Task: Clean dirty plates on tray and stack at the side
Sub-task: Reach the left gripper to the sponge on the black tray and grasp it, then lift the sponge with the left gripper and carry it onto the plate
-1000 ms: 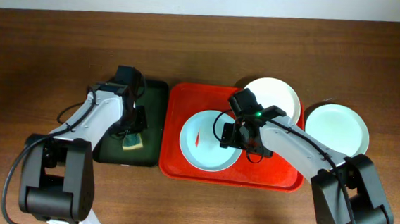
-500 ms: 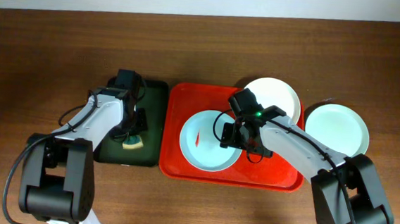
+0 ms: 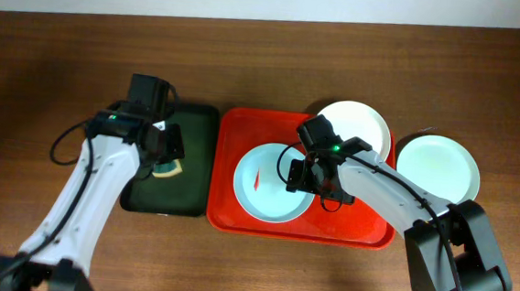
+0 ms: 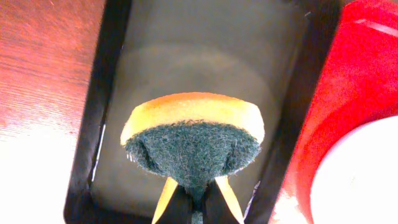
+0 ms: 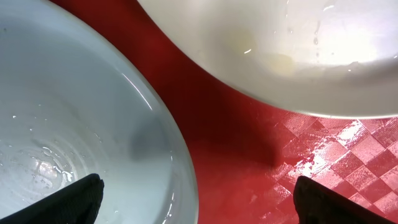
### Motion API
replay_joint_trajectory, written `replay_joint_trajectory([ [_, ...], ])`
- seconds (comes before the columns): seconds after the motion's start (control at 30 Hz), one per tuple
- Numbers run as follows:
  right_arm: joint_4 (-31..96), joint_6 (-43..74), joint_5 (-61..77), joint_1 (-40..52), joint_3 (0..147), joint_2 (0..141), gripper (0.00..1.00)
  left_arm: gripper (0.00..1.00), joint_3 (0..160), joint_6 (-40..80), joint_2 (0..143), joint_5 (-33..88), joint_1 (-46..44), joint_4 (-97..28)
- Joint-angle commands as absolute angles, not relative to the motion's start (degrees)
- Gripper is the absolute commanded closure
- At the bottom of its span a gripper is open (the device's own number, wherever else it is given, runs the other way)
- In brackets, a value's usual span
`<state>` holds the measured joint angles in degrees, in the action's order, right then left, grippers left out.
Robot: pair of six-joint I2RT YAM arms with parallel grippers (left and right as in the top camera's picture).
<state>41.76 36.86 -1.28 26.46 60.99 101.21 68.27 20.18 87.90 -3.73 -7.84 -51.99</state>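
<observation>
The red tray [image 3: 228,207] holds a pale blue plate [image 3: 262,187] with a small red smear, and a white plate [image 3: 362,125] at its far right corner. A pale mint plate [image 3: 437,167] sits on the table right of the tray. My right gripper [image 3: 311,178] is open, its fingers astride the blue plate's right rim [image 5: 180,168]; the white plate [image 5: 280,43] lies beyond. My left gripper [image 4: 189,205] is shut on a yellow and green sponge [image 4: 193,140], held above the dark green tray [image 4: 186,56].
The dark green tray [image 3: 193,122] lies left of the red tray, nearly touching it. Brown wood table [image 3: 64,58] surrounds both. The red tray's edge [image 4: 354,74] shows at the right of the left wrist view.
My left arm has lifted the sponge off the dark green tray. The right arm and the plates have not moved.
</observation>
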Motion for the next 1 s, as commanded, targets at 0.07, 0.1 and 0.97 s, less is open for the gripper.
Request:
replay_joint_trajectory([
  [0.07, 41.6, 36.9, -2.0, 26.6, 62.0, 101.6, 0.02, 1.0, 69.5, 19.6, 85.8, -4.3, -8.0, -56.1],
  [0.1, 41.6, 36.9, -2.0, 26.6, 62.0, 101.6, 0.02, 1.0, 69.5, 19.2, 86.1, -4.3, -8.0, -57.3],
  [0.97, 37.2, 31.7, 9.7, 29.8, 62.0, 101.6, 0.8, 1.0, 69.5, 8.4, 91.7, 2.5, -10.8, -52.7],
])
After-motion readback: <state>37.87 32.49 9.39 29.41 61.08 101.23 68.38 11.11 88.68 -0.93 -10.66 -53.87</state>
